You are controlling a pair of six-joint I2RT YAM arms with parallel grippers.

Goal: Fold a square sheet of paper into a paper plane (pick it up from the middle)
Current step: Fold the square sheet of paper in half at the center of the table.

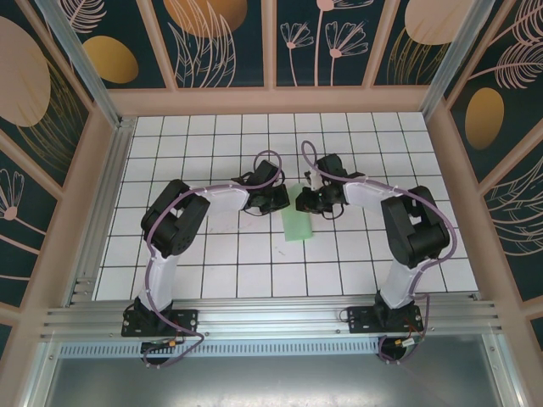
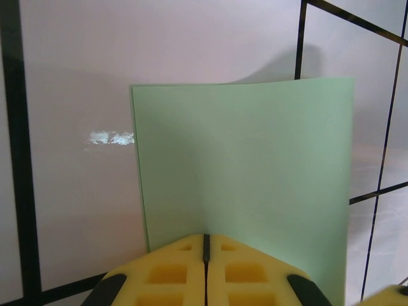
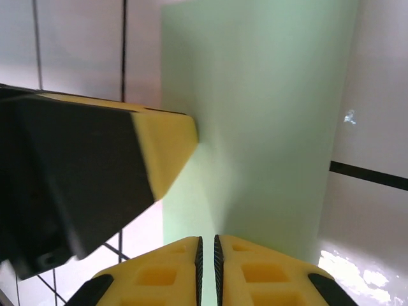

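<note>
The square sheet of paper (image 1: pixel 299 224) is pale mint green and lies at the table's middle between both arms, its near part bowed upward. My left gripper (image 1: pixel 277 203) is shut on the sheet's left edge. In the left wrist view the yellow pads (image 2: pixel 205 241) meet with the paper (image 2: pixel 255 166) rising out of them. My right gripper (image 1: pixel 300 201) is part open above the sheet. In the right wrist view its pads (image 3: pixel 207 242) stand a thin slit apart with the paper (image 3: pixel 268 127) showing through it. The left gripper's finger (image 3: pixel 162 143) touches the sheet at upper left.
The white grid-tiled table (image 1: pixel 212 254) is walled by pink frames and patterned panels (image 1: pixel 76 153). Both arm bases sit on the metal rail (image 1: pixel 271 318) at the near edge. The two wrists are close together above the sheet.
</note>
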